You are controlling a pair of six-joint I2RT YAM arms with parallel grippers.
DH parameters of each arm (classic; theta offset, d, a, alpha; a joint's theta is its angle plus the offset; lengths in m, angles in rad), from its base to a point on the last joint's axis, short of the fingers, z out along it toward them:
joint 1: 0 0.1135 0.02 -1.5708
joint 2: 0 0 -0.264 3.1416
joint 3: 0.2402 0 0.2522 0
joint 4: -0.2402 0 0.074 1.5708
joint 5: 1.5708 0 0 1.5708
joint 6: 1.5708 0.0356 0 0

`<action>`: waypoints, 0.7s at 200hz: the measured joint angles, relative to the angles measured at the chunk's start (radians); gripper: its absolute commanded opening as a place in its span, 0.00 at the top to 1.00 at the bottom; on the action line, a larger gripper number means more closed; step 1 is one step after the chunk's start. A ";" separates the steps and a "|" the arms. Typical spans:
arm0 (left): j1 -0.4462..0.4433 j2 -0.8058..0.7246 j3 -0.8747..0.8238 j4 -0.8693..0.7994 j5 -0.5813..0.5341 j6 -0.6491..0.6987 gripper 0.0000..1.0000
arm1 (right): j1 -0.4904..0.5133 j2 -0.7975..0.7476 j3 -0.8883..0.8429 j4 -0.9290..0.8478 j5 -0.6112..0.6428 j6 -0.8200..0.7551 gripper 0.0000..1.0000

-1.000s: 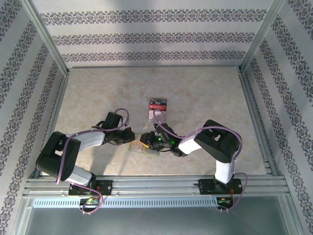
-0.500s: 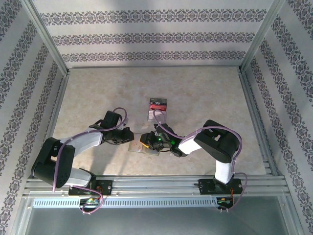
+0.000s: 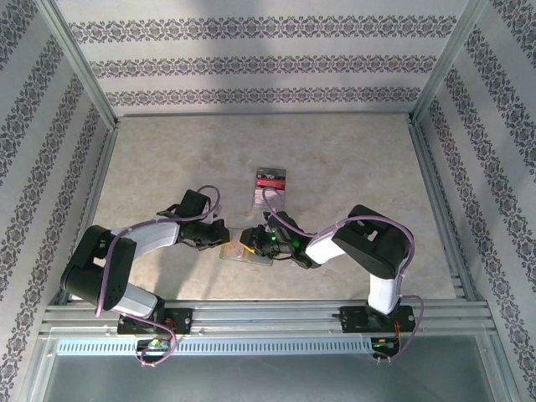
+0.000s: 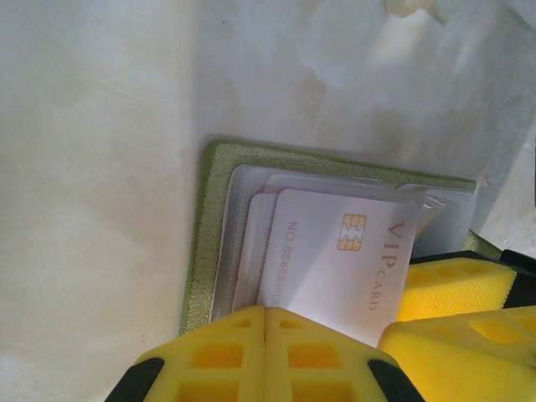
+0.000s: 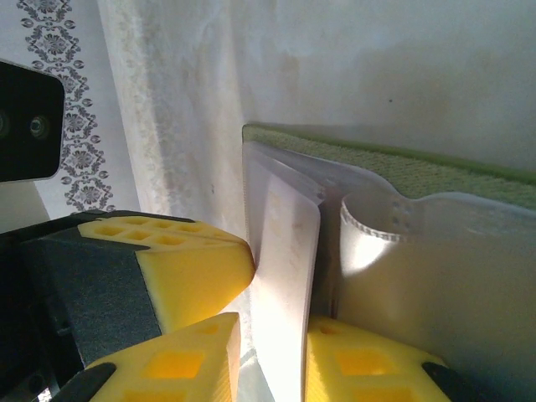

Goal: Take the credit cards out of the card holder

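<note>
The olive-green card holder (image 3: 241, 255) lies open on the table between both grippers. In the left wrist view its green edge (image 4: 201, 251) frames clear pockets, and a white credit card (image 4: 335, 268) with a gold chip and "VIP CARD" lettering sticks out of them. A second card (image 4: 255, 243) peeks from behind it. My left gripper (image 4: 265, 311) is shut on the white card's near edge. My right gripper (image 5: 272, 331) is partly open over the card holder (image 5: 402, 163) at its pocket side, with the white card (image 5: 285, 276) running between its fingers. No red card shows in the card holder.
A clear plastic tray (image 3: 270, 186) with red-and-white contents lies just beyond the card holder. Metal rails and patterned walls (image 3: 251, 63) bound the beige table. The two grippers sit nearly touching over the card holder.
The left arm's elbow swung outward and came back in. Its gripper stayed at the card holder's left edge. The right arm has not moved.
</note>
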 measured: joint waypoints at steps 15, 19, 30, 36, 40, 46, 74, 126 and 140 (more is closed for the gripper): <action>0.000 0.001 0.001 0.000 -0.003 0.002 1.00 | 0.000 0.000 0.000 -0.001 0.000 0.000 0.75; 0.000 0.001 0.001 0.000 -0.003 0.002 1.00 | 0.000 0.000 0.000 -0.002 0.000 0.000 0.76; 0.000 0.001 0.001 0.000 -0.004 0.002 1.00 | 0.000 0.000 0.000 -0.003 0.000 0.000 0.76; 0.000 0.001 0.001 0.000 -0.006 0.002 1.00 | 0.000 0.000 0.000 -0.003 0.000 0.000 0.76; 0.000 0.001 0.001 0.000 -0.006 0.003 1.00 | 0.000 0.000 0.000 -0.003 0.000 0.000 0.77; 0.000 0.001 0.001 0.000 -0.007 0.003 1.00 | 0.000 0.000 0.000 -0.004 0.000 0.000 0.77; 0.000 0.001 0.001 -0.001 -0.013 0.006 1.00 | 0.000 0.000 0.000 -0.007 0.000 -0.005 0.79; 0.000 0.000 0.000 -0.001 -0.015 0.018 1.00 | 0.000 -0.018 -0.004 -0.027 0.000 -0.008 0.81; 0.000 0.000 0.000 -0.001 -0.016 0.019 1.00 | 0.000 -0.023 -0.011 -0.029 0.001 -0.009 0.81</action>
